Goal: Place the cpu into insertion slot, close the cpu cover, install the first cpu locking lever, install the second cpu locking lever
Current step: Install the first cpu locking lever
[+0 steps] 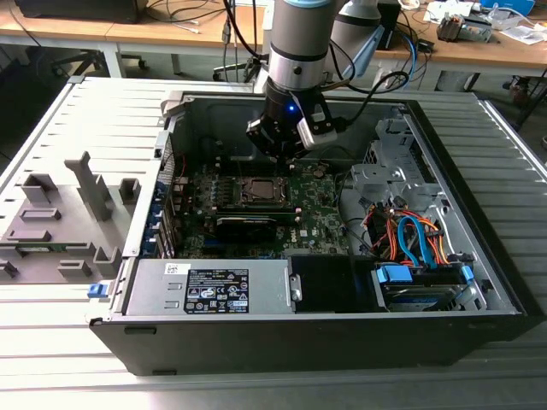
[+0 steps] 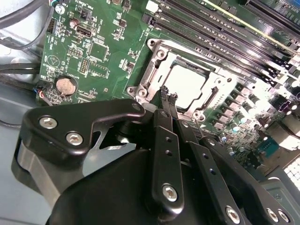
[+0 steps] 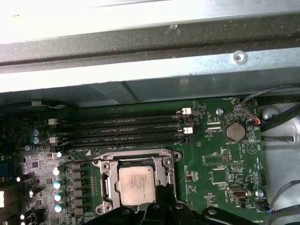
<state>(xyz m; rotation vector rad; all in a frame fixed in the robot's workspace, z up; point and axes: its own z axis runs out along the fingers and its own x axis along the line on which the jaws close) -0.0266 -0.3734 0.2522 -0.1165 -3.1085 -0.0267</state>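
Cpu (image 3: 136,184) pale silvery square, seated under cpu cover (image 3: 161,166) | tool (image 2: 168,98) pinched together, empty, above it

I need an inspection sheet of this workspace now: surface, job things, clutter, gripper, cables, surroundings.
Surface: ribbed grey table carrying an open computer case.
Job's things: cpu lies in the insertion slot; cpu cover frames it, lying down over it.
Clutter: grey fixture blocks on the exterior view's left.
Gripper: gripper shut, tips just beside the socket edge, holding nothing.
Cables: orange and blue cables inside the case, on the exterior view's right.
Surroundings: wooden desks behind.
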